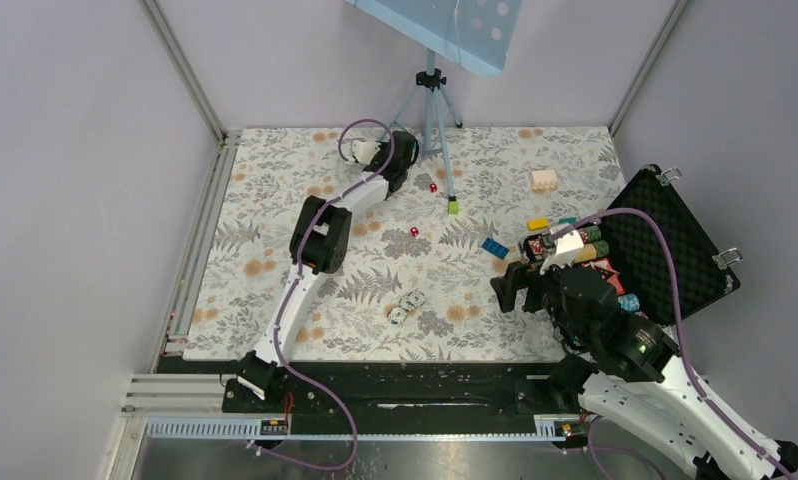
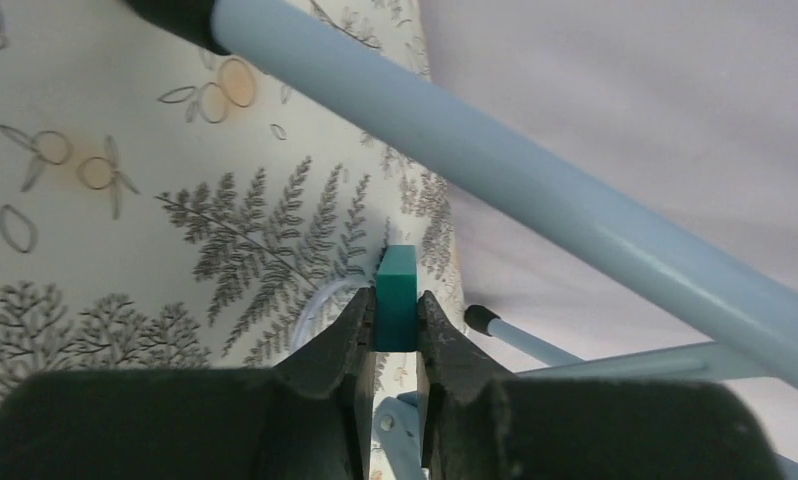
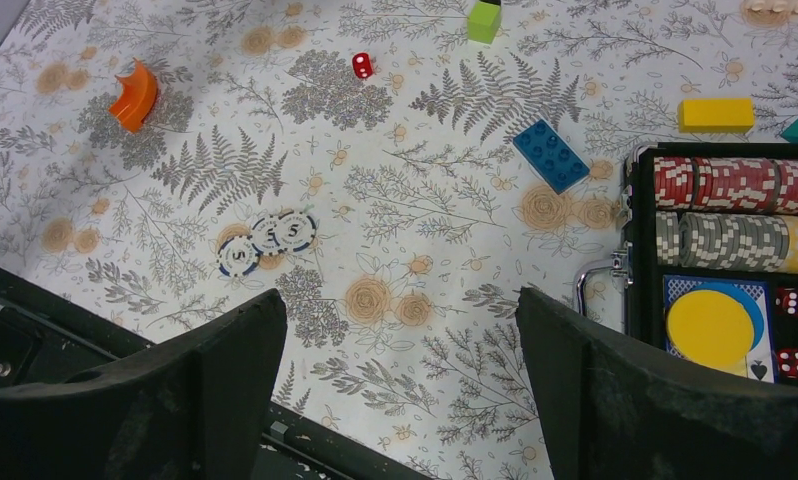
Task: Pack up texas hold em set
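Pinching a teal block [image 2: 396, 285] at the far side beside a tripod leg [image 2: 535, 190], left jaws narrow, right jaws wide open, empty, near the open briefcase [image 1: 675, 240].

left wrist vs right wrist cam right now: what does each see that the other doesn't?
Left wrist only: left jaws shut on a teal block, a pale blue tripod leg crossing above, grey wall behind. Right wrist only: open right jaws over three loose chips, a red die, an orange curved piece, a blue brick, and the open case with chip rows. Both: the fern-print cloth.
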Tool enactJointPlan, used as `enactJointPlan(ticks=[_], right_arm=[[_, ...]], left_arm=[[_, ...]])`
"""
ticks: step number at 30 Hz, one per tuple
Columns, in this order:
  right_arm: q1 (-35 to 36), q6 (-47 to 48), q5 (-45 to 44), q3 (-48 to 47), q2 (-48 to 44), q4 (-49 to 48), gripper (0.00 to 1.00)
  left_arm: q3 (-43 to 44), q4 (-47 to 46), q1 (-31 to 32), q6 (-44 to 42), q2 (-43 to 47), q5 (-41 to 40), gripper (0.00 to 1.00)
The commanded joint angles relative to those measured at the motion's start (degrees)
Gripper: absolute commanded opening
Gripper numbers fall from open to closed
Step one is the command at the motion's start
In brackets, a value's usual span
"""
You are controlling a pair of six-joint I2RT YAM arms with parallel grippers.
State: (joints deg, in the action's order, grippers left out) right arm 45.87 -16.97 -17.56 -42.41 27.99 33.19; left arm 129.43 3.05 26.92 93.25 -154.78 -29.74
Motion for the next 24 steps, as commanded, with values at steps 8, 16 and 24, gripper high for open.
enactJointPlan(ticks=[8, 16, 24], right_arm=[[0.4, 0.2, -2.1, 0.4, -1.1, 0.0, 0.91], [0.4, 0.0, -2.0, 1.0, -1.6, -0.1, 0.91], [0.4, -0.5, -1.9, 2.0, -2.8, 0.0, 0.91]], left_arm=[[-3.3, 6.4, 0.0, -0.8, 4.2, -4.3, 0.00], [-12.3, 1.3, 0.0, -2.0, 9.0, -3.1, 0.00], [-19.4, -5.1, 0.0, -3.5, 13.0, -0.8, 0.00]])
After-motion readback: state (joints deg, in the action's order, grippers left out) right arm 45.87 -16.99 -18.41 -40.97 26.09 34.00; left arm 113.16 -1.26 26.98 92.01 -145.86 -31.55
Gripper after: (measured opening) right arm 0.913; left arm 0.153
